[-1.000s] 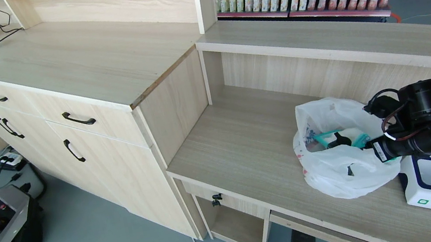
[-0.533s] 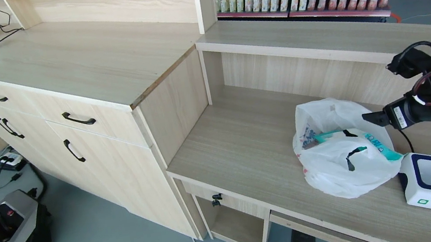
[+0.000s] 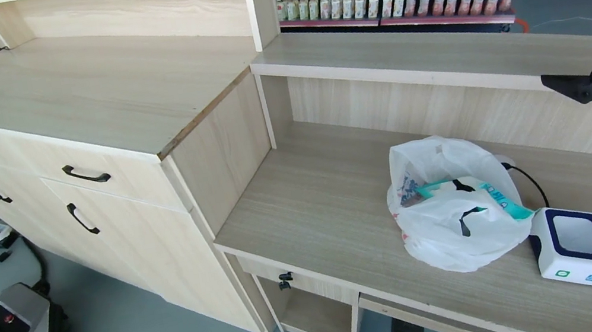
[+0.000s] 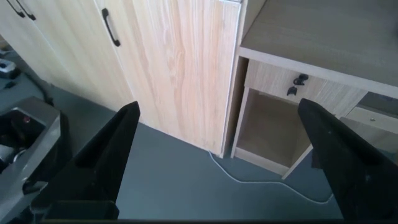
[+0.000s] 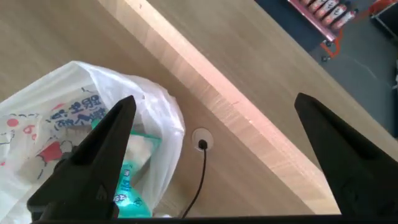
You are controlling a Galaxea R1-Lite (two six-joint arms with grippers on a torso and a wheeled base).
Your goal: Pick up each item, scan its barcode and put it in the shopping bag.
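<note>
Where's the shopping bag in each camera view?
Head view: shopping bag on the lower counter, beside the scanner.
Right wrist view: shopping bag under the right gripper.
Left wrist view: faces the cabinet door and floor instead.
Landmark: black cable, head and right wrist views.

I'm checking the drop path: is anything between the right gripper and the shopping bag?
Nothing visible does. The right gripper hangs open and empty above the counter, the shopping bag lower down; the scanner sits beside the bag, not between.
</note>
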